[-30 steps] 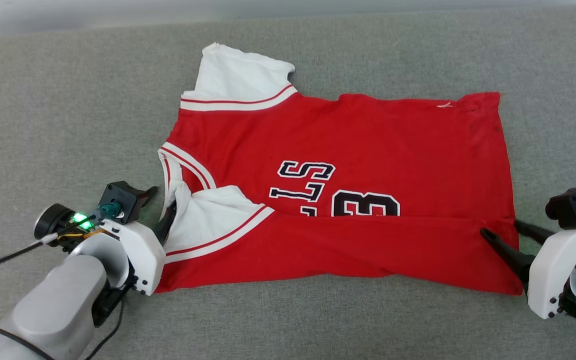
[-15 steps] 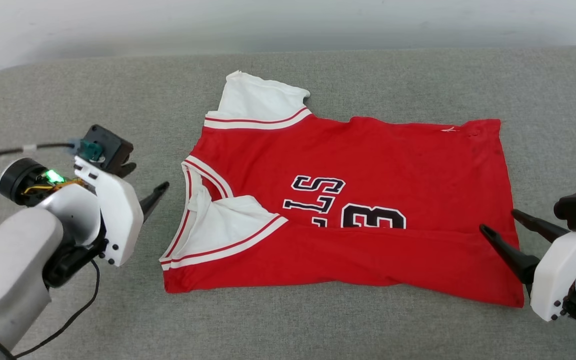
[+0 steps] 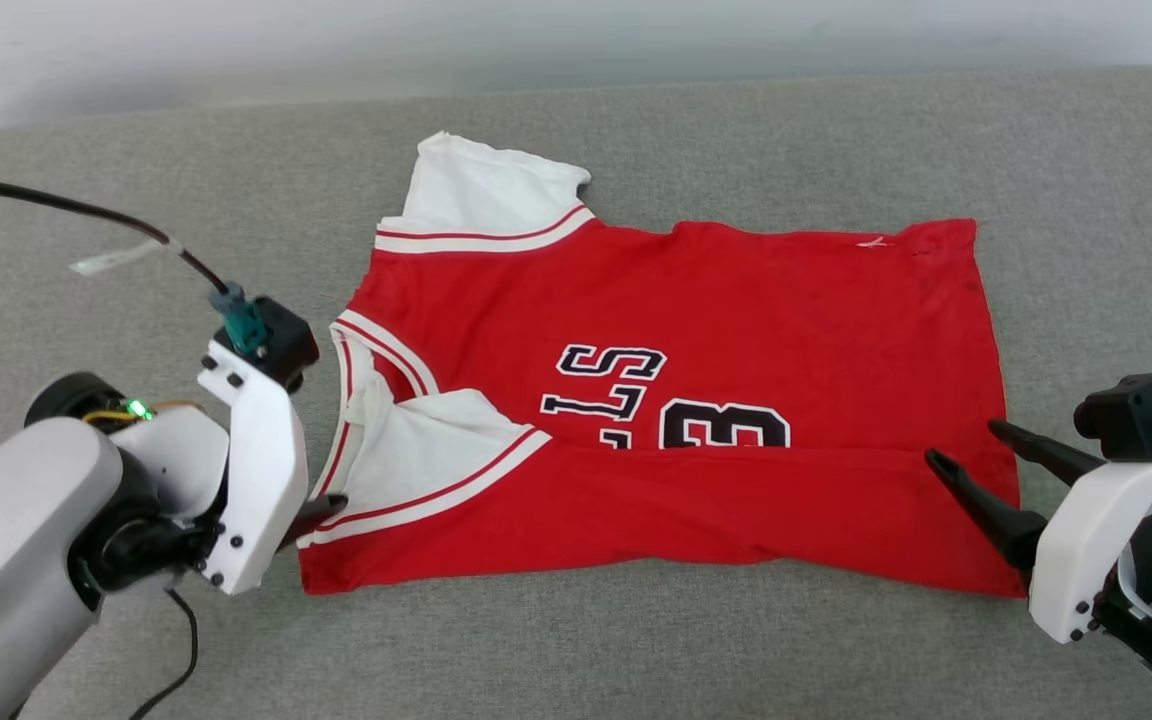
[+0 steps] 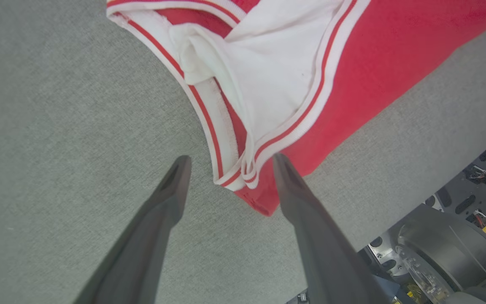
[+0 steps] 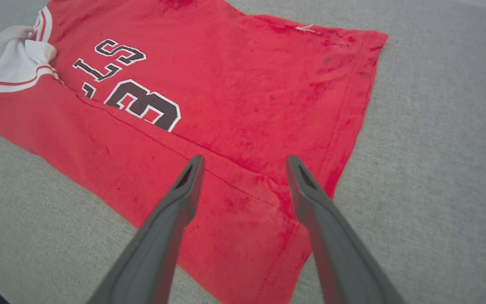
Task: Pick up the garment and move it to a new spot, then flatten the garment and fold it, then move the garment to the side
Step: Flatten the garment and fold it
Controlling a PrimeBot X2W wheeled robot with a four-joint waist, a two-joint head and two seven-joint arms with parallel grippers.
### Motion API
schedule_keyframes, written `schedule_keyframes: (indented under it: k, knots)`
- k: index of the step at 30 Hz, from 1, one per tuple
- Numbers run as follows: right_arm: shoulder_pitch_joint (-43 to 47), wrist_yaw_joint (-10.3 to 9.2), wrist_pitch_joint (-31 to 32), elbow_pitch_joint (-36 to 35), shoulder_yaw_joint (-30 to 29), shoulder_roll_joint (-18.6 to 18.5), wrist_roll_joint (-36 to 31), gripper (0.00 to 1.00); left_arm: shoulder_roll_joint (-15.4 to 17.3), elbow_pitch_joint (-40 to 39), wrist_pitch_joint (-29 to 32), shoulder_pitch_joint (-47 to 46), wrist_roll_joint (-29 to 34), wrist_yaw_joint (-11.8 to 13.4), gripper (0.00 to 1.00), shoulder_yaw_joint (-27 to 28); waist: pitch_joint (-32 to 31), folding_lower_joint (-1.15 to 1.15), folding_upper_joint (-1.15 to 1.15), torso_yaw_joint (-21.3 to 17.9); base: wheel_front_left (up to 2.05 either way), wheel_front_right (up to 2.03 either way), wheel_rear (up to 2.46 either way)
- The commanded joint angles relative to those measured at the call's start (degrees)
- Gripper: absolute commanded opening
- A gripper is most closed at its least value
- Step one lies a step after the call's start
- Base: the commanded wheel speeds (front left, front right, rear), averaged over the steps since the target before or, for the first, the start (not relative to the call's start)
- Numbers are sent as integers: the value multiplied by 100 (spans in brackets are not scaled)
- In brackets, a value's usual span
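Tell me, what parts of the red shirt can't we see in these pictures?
Print, head view: the folded-over near edge of the garment covers the rest of the letters and digits.
Near sleeve, head view: partly tucked under that same fold.
Most of the shirt, left wrist view: cut off by the top edge.
Underside of the shirt, every view: it lies against the grey cushion.

The red garment (image 3: 736,300) has white red-striped sleeves (image 3: 481,185) and black print (image 3: 726,425), seemingly white-edged.
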Motion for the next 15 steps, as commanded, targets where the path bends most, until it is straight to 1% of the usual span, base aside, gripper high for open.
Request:
schedule_keyframes:
  k: [1,5,8,11,15]
  knots:
    - [-98,-4,-19,21,29,49,11,100,-5,22,133,85,-77,9,100,-63,64,0,0,-56,0,0,0]
    - [-171,-4,-35,54,93,86,-3,100,-34,144,293,183,-159,18,100,-152,185,0,0,-127,0,0,0]
    - [-267,-4,-76,79,144,101,-18,100,-66,302,363,225,-87,1,100,-278,268,0,0,-164,0,0,0]
    - [-332,-4,-94,128,213,138,-21,100,-146,552,428,302,8,-10,100,-432,332,0,0,-190,0,0,0]
    - [-436,-4,-125,199,322,163,-5,100,-351,893,361,401,96,-44,100,-615,373,0,0,-214,0,0,0]
